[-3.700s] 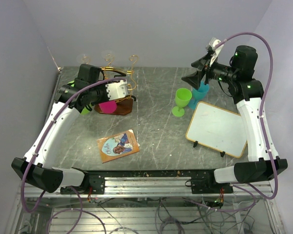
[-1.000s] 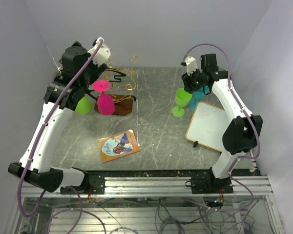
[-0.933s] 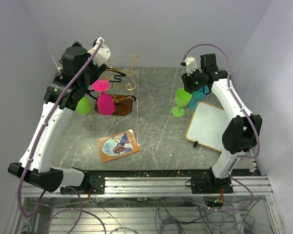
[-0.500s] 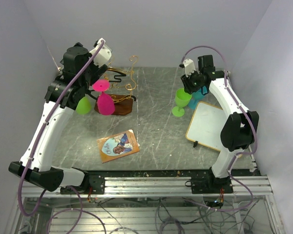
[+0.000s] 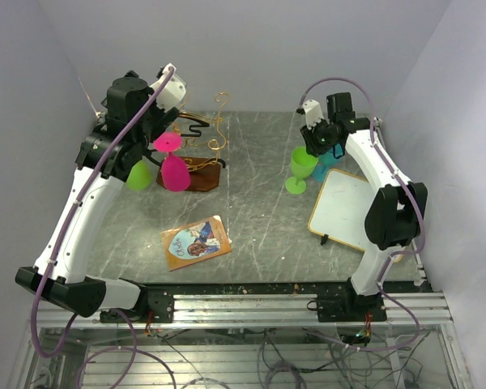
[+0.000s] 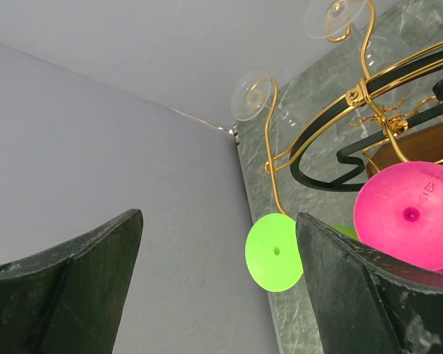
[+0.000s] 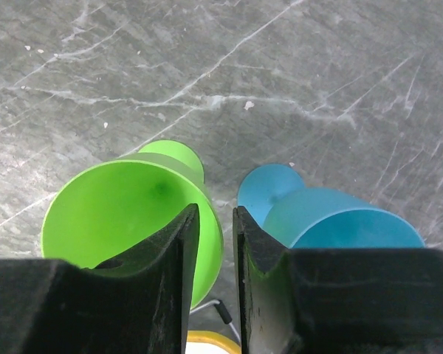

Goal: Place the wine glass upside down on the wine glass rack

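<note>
A green wine glass stands upright on the table, with a blue one just right of it. My right gripper is over the green glass's rim. One finger is inside the cup and the other is outside, between the two glasses; the jaws are narrow, with a slit still showing. The gold wine glass rack holds a pink glass and a green glass upside down. My left gripper hangs open beside the rack, holding nothing.
A whiteboard with a yellow frame lies right of the upright glasses. A picture card lies on the table in front of the rack. Clear glass feet hang on the rack's far hooks. Walls close in the left, back and right.
My right gripper's jaws have narrowed around the green glass's rim and the arm has come down. The left arm has risen and its gripper has opened.
</note>
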Robot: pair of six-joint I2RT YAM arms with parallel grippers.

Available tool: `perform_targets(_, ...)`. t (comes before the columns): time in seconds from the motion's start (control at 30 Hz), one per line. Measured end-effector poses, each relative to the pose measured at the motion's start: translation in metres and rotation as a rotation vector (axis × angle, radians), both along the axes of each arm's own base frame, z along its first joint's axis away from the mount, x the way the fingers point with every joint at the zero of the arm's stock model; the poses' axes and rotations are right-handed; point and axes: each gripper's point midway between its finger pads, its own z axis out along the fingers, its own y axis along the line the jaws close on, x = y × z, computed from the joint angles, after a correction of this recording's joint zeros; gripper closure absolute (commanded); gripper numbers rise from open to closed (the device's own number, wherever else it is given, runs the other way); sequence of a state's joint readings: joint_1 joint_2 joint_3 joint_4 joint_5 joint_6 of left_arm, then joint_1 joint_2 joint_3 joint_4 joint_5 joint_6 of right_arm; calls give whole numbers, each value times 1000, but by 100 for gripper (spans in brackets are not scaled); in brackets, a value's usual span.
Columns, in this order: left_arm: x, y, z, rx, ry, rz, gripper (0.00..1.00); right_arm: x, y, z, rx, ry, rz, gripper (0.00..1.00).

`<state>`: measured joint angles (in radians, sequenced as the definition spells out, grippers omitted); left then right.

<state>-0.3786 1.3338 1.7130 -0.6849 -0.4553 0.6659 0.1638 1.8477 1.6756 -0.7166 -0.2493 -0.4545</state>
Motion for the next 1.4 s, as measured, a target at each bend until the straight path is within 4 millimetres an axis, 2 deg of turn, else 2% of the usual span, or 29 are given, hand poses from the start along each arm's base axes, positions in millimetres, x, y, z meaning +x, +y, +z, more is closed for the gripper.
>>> perform_targets(0.23,0,0,0,0,0,0,5,0,0,-10,-7,24,5,81)
perform_targets(0.43,0,-1,0,-2,0,-4,4,-1,0,-9,-8,26,9,97)
perform_targets(0.47,0,-1,0,-2,0,-5,3,-1,0,-7,-6,24,11,100)
perform_targets(0.67,1,-4,0,-25,-4,-12,0,6,6,19,21,-19,27,100)
perform_targets(0.8,3,-15,-4,-75,4,-59,1,7,11,50,54,-74,41,100)
perform_targets(0.93,4,-33,-9,-150,20,-131,0,3,19,94,108,-157,60,100)
perform_targets(1.07,4,-51,-10,-223,38,-201,0,-9,27,138,175,-240,87,100)
perform_targets(1.2,0,-69,-1,-311,34,-279,1,-24,35,180,248,-323,117,100)
perform_targets(1.27,-4,-83,10,-377,24,-340,0,-33,41,202,294,-372,137,100)
perform_targets(1.3,-4,-84,11,-381,24,-344,2,-37,43,213,314,-394,146,100)
perform_targets(1.4,-8,-105,23,-481,24,-431,5,-50,51,241,382,-441,180,100)
